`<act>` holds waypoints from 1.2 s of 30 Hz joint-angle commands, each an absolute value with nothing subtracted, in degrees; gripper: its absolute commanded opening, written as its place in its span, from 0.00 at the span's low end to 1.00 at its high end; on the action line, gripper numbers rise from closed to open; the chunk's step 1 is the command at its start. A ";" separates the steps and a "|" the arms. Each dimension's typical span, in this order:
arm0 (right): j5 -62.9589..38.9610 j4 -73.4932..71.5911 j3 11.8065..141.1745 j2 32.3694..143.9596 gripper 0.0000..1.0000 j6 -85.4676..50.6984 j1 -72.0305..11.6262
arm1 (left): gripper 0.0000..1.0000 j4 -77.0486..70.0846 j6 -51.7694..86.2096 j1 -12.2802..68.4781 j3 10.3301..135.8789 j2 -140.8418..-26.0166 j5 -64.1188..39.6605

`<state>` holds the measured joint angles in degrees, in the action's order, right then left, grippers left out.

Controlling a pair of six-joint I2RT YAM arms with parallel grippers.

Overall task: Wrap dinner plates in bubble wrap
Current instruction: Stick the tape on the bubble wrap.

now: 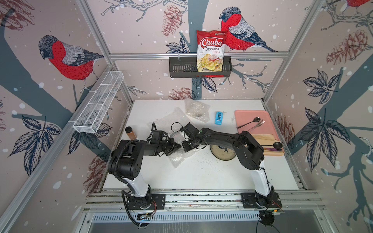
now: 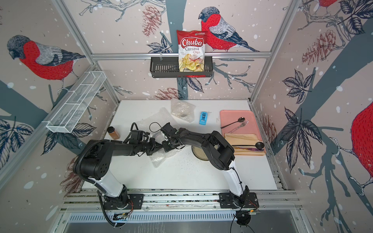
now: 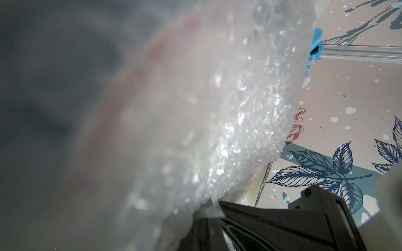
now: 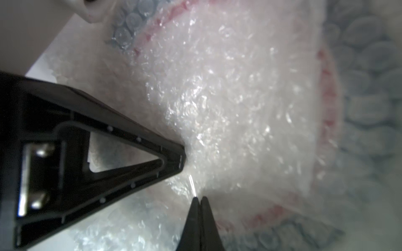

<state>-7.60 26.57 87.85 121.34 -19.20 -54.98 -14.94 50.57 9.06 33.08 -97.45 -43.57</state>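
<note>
Left of the fish plate [image 1: 220, 156], the left gripper [image 1: 179, 146] is pinching the bubble wrap [image 1: 177, 161] that is folding over a red-rimmed plate [image 4: 328, 91]. Nearer the fish plate, the right gripper [image 4: 198, 198] is pressing its tips together at the wrap; I cannot tell whether film is caught. Beyond the fish plate, a wrapped bundle [image 1: 196, 110] is lying, seemingly finished. The fish plate is sitting bare, so I judge about half the task is left.
</note>
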 commanded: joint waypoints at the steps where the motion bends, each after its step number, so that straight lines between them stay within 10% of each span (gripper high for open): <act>1: 0.29 36.25 87.32 118.71 0.04 -17.56 -54.90 | 0.00 -2.95 50.27 9.05 32.24 -98.37 -35.73; 36: -26.68 11.49 71.43 114.35 0.06 -29.87 -51.87 | 0.00 -4.17 52.03 8.54 33.86 -95.51 -41.70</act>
<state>-23.90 6.81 72.01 116.11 -27.38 -51.96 -13.26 50.68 8.93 33.12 -96.18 -44.97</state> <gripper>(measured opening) 0.052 0.033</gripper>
